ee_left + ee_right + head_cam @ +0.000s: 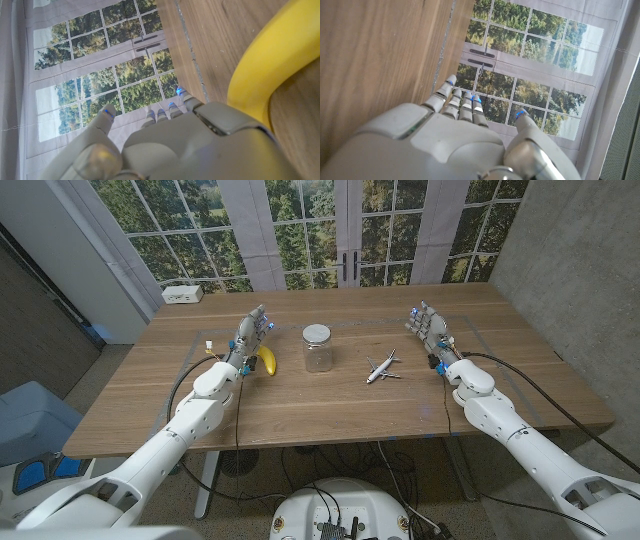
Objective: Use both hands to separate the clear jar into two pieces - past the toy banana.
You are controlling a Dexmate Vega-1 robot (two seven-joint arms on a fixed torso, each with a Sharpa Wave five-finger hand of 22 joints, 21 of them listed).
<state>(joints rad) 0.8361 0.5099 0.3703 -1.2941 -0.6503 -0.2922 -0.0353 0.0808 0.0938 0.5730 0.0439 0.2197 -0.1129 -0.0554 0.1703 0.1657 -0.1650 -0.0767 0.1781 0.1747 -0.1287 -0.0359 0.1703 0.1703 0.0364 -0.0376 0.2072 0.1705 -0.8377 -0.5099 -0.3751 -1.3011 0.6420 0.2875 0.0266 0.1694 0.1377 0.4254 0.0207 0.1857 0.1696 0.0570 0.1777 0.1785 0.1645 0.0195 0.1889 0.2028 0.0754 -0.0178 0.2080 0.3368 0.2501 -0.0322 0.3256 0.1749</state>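
The wooden tabletop point(330, 405) carried all items observed. The left hand point(250, 335) stood near the tabletop's left-centre with fingers extended and apart, grasping nothing; in the left wrist view the same hand point(165, 145) showed its fingers reaching straight out, with the toy banana point(270, 65) close alongside. The right hand point(428, 328) stood well to the right, likewise released, fingers extended and slightly spread, and the right wrist view confirmed that hand point(455, 140) held nothing. The clear jar point(317, 348) stood upright at the tabletop's centre, its silver lid in place, apart from both hands and between them. The toy banana point(267, 361) lay just beside the left hand, between that hand and the jar; whether it touched the hand could not be determined from the head view. A small toy aeroplane point(381, 367) lay between the jar and the right hand. A white box point(183, 294) sat at the far left corner.
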